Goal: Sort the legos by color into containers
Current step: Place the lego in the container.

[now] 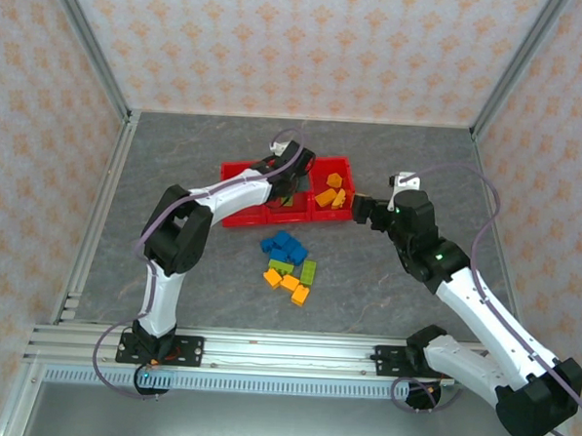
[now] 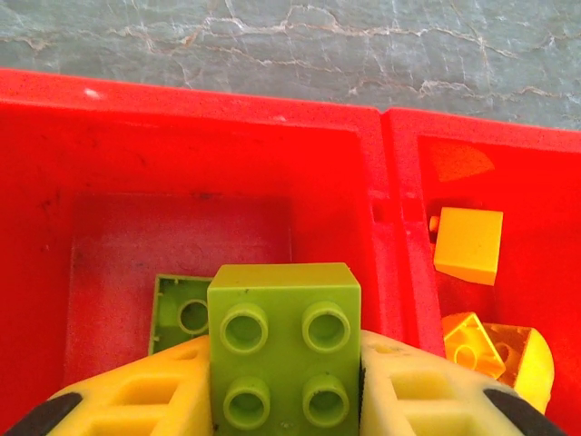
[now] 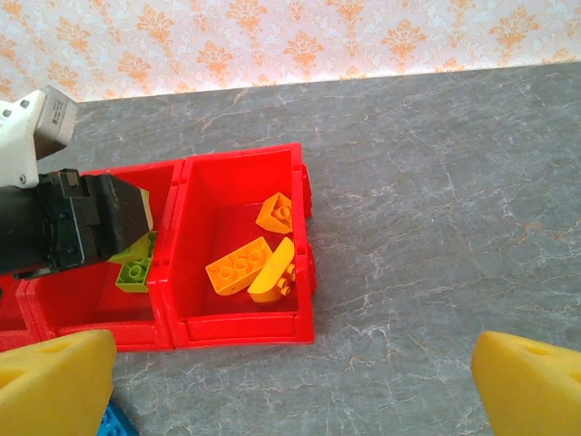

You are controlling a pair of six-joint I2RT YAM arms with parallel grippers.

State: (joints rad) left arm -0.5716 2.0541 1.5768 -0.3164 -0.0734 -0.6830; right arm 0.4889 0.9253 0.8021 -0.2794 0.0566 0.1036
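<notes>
left gripper [image 2: 283, 368]: we see it clamped on the held green brick [image 2: 283, 350], with a yellow finger [image 2: 136, 391] pressed to each side wall. in the top view it sits over the middle of the tray [image 1: 237, 216].
held green brick: a square two-by-two, so it has no long axis. its four studs face straight up at the wrist camera. it hangs above the middle bin [image 2: 182, 145], toward that bin's 6 o'clock side.
second green brick [image 2: 182, 313]: it lies on the middle bin's floor, at 9 o'clock from the held one and partly hidden by it. the face turned up looks like its hollow underside.
right bin [image 3: 227, 200]: it holds three orange-yellow pieces. the long orange brick [image 3: 238, 266] lies hollow underside up, its long axis running from 8 to 2 o'clock in the right wrist view. a curved piece [image 3: 275, 274] touches its 3 o'clock end. a small piece [image 3: 275, 212] lies apart at 12 o'clock.
tray: three red bins joined in a row, the long axis running 9 to 3 o'clock in the top view.
right gripper [image 1: 362, 210]: spread wide with nothing between its fingers. it hovers just beside the tray's 3 o'clock end.
loose legos: they lie on the table [image 1: 421, 156] at 6 o'clock from the tray. the blue bricks [image 1: 285, 247] are nearest it, the green bricks [image 1: 309, 272] and orange bricks [image 1: 300, 295] lie below.
</notes>
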